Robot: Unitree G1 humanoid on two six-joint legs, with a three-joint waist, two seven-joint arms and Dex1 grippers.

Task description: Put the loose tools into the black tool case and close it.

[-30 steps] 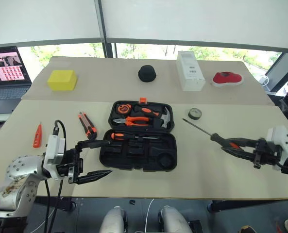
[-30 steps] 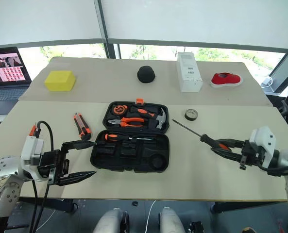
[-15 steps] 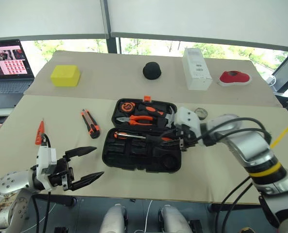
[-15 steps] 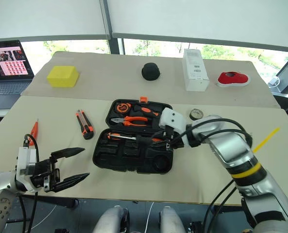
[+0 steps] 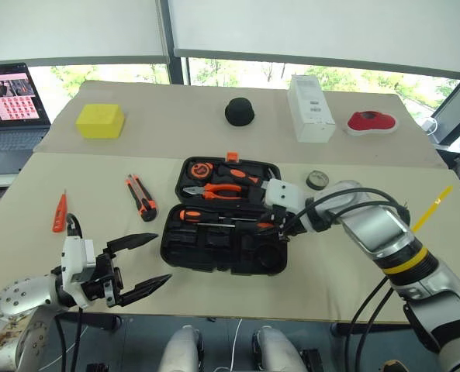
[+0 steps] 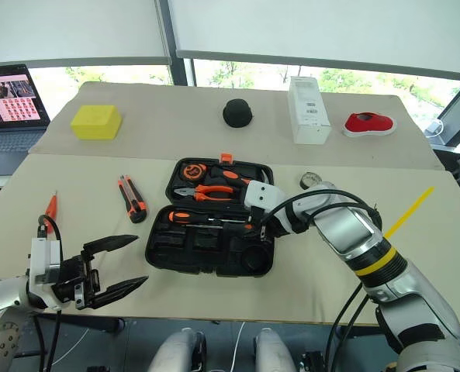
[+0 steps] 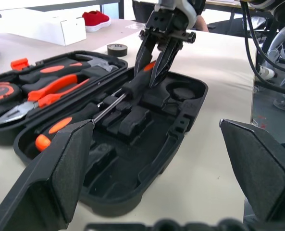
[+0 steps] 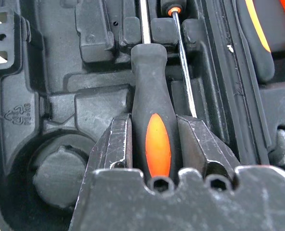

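Note:
The black tool case (image 5: pixel 214 252) lies open at the table's centre, with pliers, a hammer and a tape measure in its far half. My right gripper (image 8: pixel 154 125) is shut on the black-and-orange handle of the long-shafted screwdriver (image 8: pixel 154 96), which lies along a slot in the near half. Beside it in the case rests a second screwdriver (image 5: pixel 195 215). Left of the case lie the utility knife (image 5: pixel 139 196) and, farther left, the orange tester screwdriver (image 5: pixel 59 211). A dark tape roll (image 5: pixel 316 180) sits right of the case. My left gripper (image 5: pixel 140 260) is open and empty near the front left edge.
On the far table stand a yellow block (image 5: pixel 100 121), a black dome-shaped object (image 5: pixel 239 111), a white box (image 5: pixel 307 108) and a red shoe (image 5: pixel 371 121). A laptop (image 5: pixel 8 101) is at the far left. My right arm crosses the table right of the case.
My right gripper carried the long-shafted screwdriver from the table's right side leftward into the case's near half and tipped downward. The left gripper has stayed open but moved a little left and toward the near edge.

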